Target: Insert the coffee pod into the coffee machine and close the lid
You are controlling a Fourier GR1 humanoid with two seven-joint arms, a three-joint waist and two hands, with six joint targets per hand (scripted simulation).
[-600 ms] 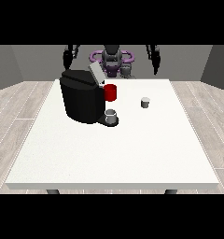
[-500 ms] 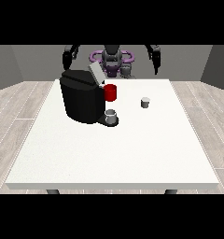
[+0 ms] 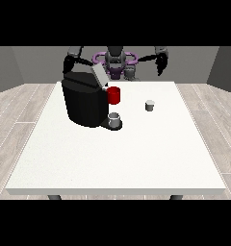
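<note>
A black coffee machine (image 3: 83,100) stands on the white table (image 3: 117,153) at the view's left, its grey lid (image 3: 99,75) tilted up. A small grey coffee pod (image 3: 149,105) rests on the table to the right of the machine. The hand at the view's right (image 3: 161,63) hangs above the table's far edge, well behind the pod. The hand at the view's left (image 3: 68,64) hovers behind the machine's top. Neither hand touches anything.
A red pod holder juts from the machine's front. A grey cup (image 3: 114,119) sits on the machine's drip tray. The robot's body (image 3: 115,61) is behind the table's far edge.
The hand at the view's right has lifted slightly and shifted outward. The pod, the machine and the lid have not moved.
</note>
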